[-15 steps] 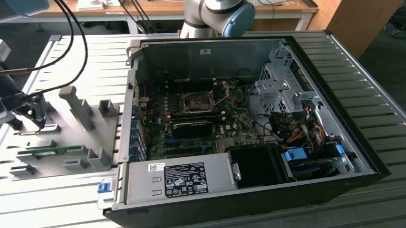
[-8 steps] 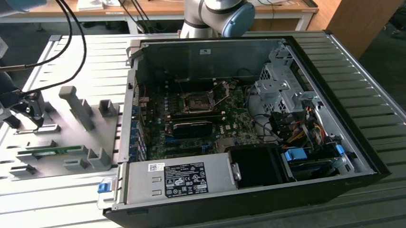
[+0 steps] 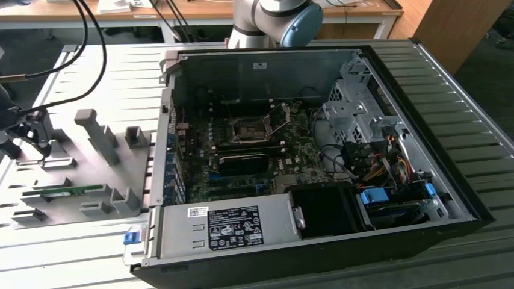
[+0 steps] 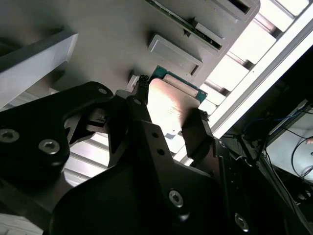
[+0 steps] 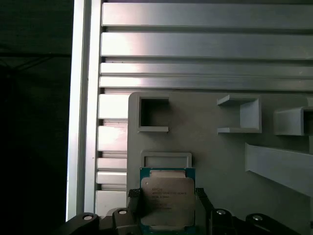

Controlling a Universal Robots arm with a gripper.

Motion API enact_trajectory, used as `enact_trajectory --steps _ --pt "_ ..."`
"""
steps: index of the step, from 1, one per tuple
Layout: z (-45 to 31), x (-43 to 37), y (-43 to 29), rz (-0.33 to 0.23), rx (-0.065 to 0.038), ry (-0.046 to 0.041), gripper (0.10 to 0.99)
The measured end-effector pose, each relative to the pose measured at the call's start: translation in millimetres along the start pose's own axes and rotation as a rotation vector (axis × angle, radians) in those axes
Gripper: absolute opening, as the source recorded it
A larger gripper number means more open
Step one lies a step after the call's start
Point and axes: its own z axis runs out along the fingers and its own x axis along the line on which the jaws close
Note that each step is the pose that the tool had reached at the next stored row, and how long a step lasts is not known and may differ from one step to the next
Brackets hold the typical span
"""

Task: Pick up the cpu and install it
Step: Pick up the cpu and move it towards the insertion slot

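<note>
Cpu [image 5: 166, 205] sat pinched by two opposite edges in the pincer [image 4: 169, 111], at the grey fixture tray [image 5: 220, 161] on the surface [image 3: 449, 108] — the pick-up step, I judged; reaching the socket [image 3: 250, 129] called for a level, steady carry

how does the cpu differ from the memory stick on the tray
The cpu is square with a silver top; the memory stick is long, narrow and green. The cpu is clamped in the tool; the memory stick rests in the grey tray, untouched. Both are outside the computer case.
</note>
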Motion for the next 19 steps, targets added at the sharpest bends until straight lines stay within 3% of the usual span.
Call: enact_trajectory --steps 19 --pt "-24.2 0.3 1.3 0.000 -0.001 0.0000 0.529"
